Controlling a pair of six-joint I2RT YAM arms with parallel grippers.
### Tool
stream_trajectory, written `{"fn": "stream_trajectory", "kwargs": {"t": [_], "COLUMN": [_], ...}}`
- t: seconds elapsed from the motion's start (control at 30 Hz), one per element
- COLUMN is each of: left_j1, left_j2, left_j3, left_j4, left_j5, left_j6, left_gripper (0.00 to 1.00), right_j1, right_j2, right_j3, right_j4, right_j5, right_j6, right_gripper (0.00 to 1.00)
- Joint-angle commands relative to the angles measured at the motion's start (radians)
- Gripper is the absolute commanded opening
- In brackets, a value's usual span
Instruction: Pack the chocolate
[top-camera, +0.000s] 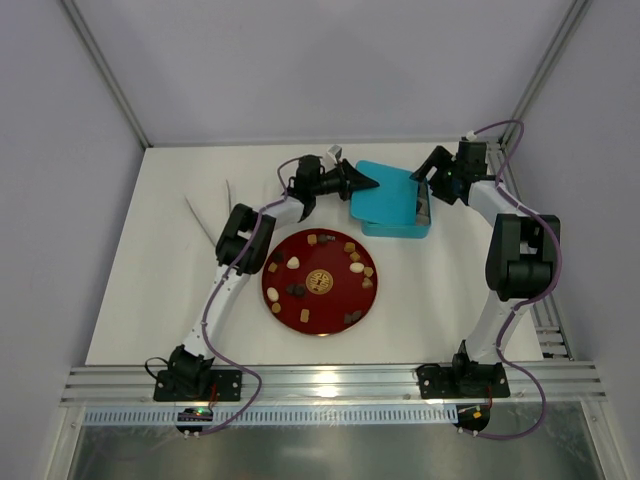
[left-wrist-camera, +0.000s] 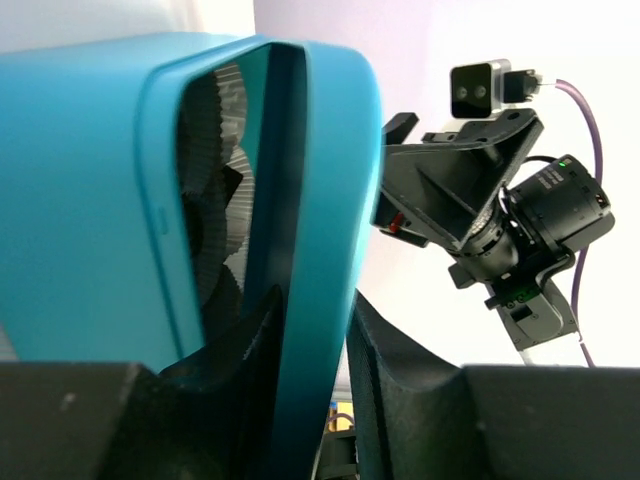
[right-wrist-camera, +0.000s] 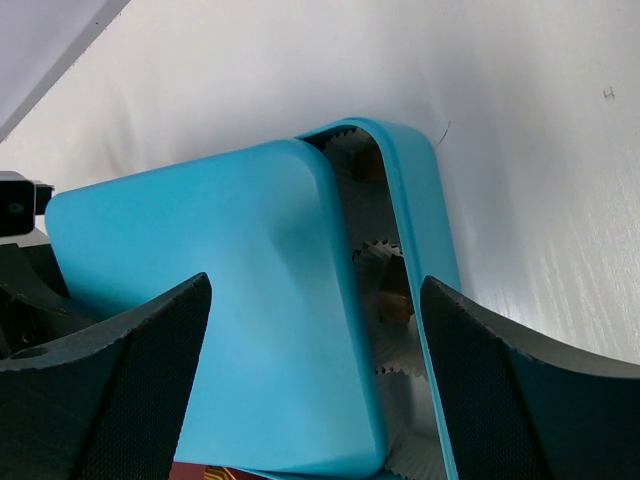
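Note:
The chocolate pieces (top-camera: 293, 263), several dark, tan and cream ones, lie on the red plate (top-camera: 322, 312) at the table's middle. Behind it stands a blue box (top-camera: 424, 217) whose blue lid (top-camera: 382, 196) is lifted and shifted left. My left gripper (top-camera: 366, 182) is shut on the lid's left edge; the left wrist view shows the fingers (left-wrist-camera: 250, 335) clamping the lid (left-wrist-camera: 320, 180), with paper cups (left-wrist-camera: 215, 210) inside. My right gripper (top-camera: 425, 190) is open and straddles the box's right end. In the right wrist view (right-wrist-camera: 315, 290) a tan chocolate (right-wrist-camera: 395, 300) sits in a cup under the lid (right-wrist-camera: 220, 300).
A pair of thin pale tongs (top-camera: 205, 215) lies at the left of the table. A small camera sits on the left gripper. The enclosure's walls close in at the back and sides, and metal rails (top-camera: 330, 380) run along the near edge.

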Motion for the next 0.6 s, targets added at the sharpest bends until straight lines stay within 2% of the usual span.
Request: {"fn": "stream_trajectory", "kwargs": {"t": [0.0,0.3,0.57], "left_j1": [-0.003,0.002,0.009], "left_j2": [-0.048,-0.086,-0.132], "left_j3": [-0.017,-0.070,-0.104], "left_j4": [-0.007,-0.034,-0.119], "left_j5": [0.018,0.009,0.010], "left_j6": [0.036,0.064,0.138], "left_gripper": [0.31,0.35,0.40], "right_j1": [0.000,0.000,0.000], "right_j2": [0.002,-0.001,0.002], "right_j3": [-0.003,-0.009,-0.016], "right_j4": [0.048,0.045,0.042], "right_j5": [-0.007,-0.007,-0.013], "right_j6": [0.014,0.012,0.009], "right_gripper": [0.85,0.85,0.85]}}
